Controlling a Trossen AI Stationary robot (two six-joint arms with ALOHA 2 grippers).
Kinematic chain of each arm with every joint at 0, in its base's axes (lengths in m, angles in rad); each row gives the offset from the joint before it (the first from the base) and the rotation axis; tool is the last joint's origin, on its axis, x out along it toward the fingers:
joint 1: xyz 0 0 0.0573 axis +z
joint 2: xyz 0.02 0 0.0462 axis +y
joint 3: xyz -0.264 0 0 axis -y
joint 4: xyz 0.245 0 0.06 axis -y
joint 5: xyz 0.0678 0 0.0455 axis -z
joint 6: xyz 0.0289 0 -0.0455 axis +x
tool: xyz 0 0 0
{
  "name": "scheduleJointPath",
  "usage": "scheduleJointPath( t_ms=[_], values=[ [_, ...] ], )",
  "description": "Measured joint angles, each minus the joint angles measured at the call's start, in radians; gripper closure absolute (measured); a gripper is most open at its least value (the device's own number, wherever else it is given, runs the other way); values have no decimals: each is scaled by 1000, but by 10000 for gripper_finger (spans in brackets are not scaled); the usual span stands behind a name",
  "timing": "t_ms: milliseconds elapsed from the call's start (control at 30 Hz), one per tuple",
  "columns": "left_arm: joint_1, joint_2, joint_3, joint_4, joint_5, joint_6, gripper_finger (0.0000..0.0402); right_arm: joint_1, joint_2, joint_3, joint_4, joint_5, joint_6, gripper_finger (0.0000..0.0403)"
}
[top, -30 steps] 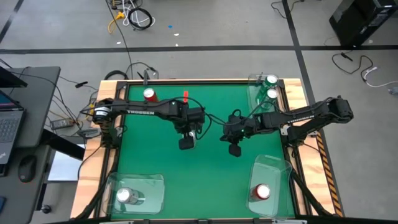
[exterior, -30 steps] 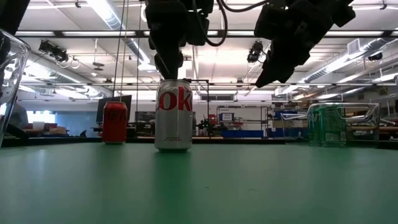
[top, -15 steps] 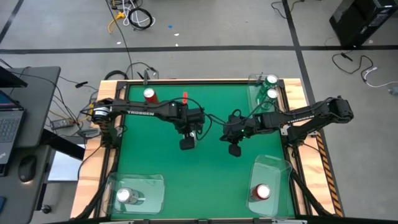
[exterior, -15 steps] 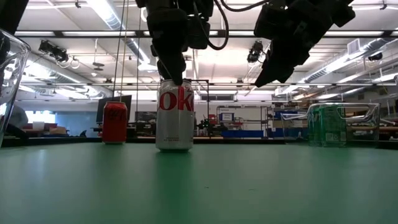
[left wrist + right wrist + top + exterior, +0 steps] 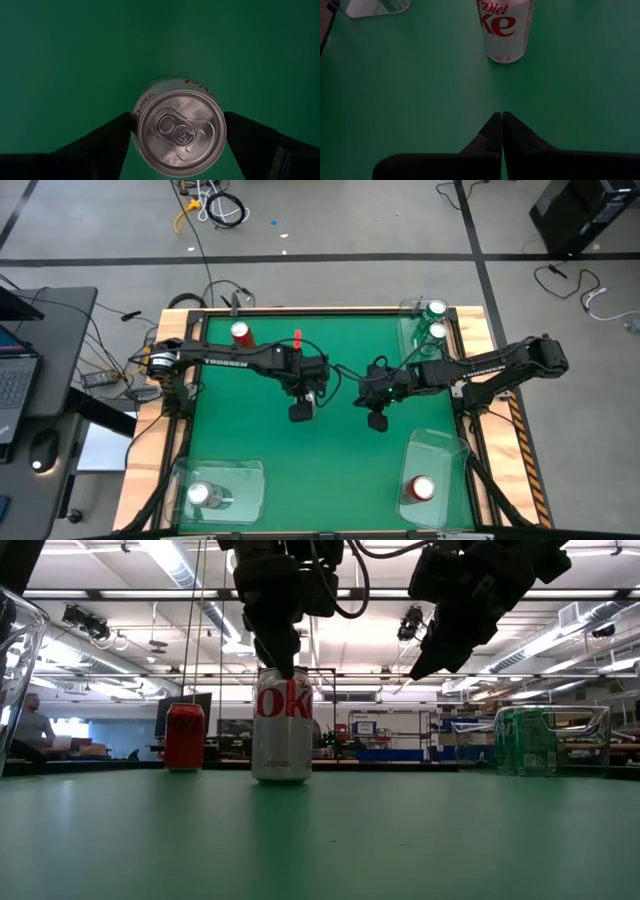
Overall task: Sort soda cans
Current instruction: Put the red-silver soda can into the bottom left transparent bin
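From above, the left tool [image 5: 299, 411] hangs over the middle of the green desk [image 5: 240, 430], the right tool [image 5: 377, 421] just beside it. Low down, the silver can [image 5: 281, 724] stands upright under the left tool. Its wrist camera shows fingers [image 5: 107, 137] spread either side of the can's top; whether they touch, I cannot tell. The right tool's fingers [image 5: 492, 131] are pressed together, empty.

open green table [image 5: 250, 440] around the silver can [image 5: 281, 725]; the right gripper [image 5: 377, 421] hangs just beside, red can [image 5: 240, 333] well apart.
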Motion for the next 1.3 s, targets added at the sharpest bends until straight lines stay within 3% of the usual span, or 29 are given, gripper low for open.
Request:
scheduleJointPath(
  t_ms=[367, 533, 900, 1133, 1300],
  values=[
    [-6, 1, 0, 1, 7, -47, 84, 0, 0, 0, 0, 0, -7, 402],
    [-4, 4, 2, 4, 75, -35, 84, 0, 0, 0, 0, 0, -7, 402],
    [-8, 6, 17, 9, 12, -92, 84, 0, 0, 0, 0, 0, -7, 402],
    [-8, 6, 18, 1, 34, -127, 81, 0, 0, 0, 0, -9, -8, 402],
    [-6, 6, 19, -4, 109, -127, 68, 0, 0, 0, 0, -19, -8, 402]
  ],
)
